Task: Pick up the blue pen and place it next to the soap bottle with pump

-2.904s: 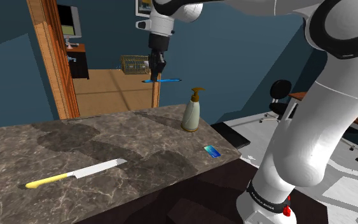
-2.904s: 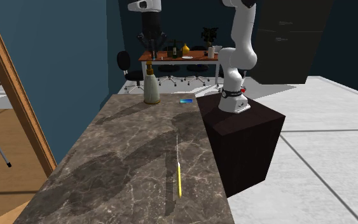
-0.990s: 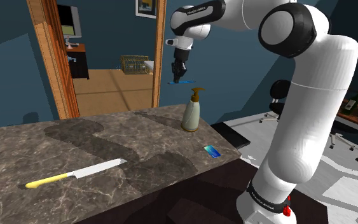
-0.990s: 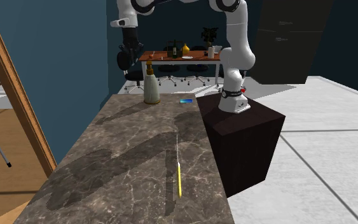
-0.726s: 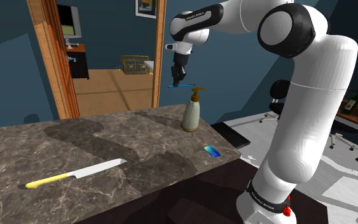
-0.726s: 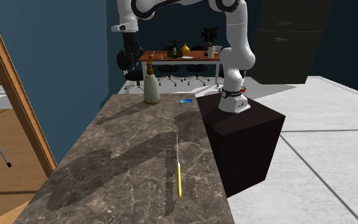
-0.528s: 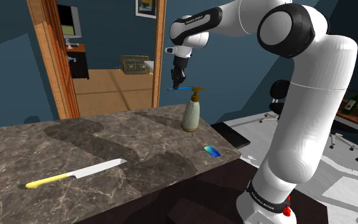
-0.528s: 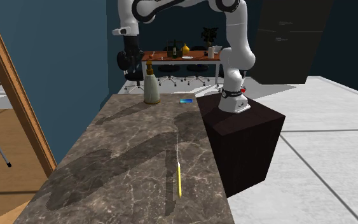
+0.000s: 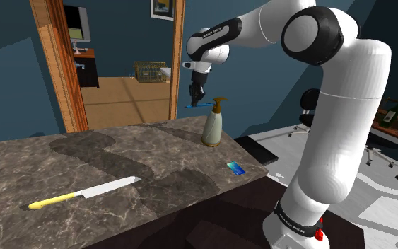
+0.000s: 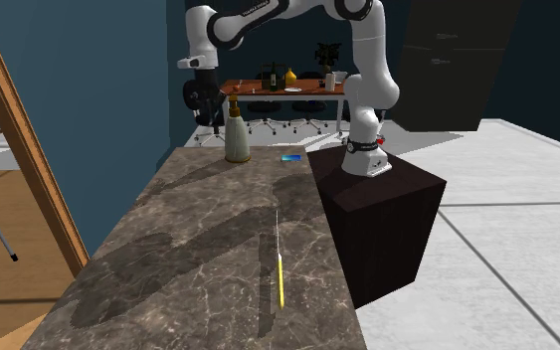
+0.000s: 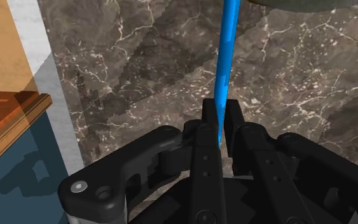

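The black gripper (image 11: 219,122) was closed on the blue pen (image 11: 227,51), which stuck out from between the two fingers (image 11: 204,143) over the dark marble counter (image 11: 126,70). In the shoulder view the gripper (image 9: 196,97) hung in the air above the counter (image 9: 84,159), and the pen (image 9: 206,104) lay nearly level, just beside the pump of the soap bottle (image 9: 213,126). The bottle stood upright near the counter's far end. A yellow-handled knife (image 9: 84,192) and a small blue card (image 9: 236,168) lay on the counter, well apart from the bottle.
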You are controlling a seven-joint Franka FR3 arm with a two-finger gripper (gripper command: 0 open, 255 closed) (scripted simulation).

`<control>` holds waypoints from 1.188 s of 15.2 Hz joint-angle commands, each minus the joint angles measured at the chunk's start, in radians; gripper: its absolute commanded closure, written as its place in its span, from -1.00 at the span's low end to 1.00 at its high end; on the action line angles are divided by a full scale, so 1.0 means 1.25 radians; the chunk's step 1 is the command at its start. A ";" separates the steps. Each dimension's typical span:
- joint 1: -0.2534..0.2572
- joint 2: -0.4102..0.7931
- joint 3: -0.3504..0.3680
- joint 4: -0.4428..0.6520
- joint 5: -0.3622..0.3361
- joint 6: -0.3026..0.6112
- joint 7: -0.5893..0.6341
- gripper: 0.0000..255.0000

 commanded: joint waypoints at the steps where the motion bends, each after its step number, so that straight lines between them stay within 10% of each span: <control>1: -0.001 0.006 0.000 -0.017 0.003 0.023 -0.005 1.00; 18: -0.007 0.090 0.012 -0.095 0.044 0.179 -0.043 1.00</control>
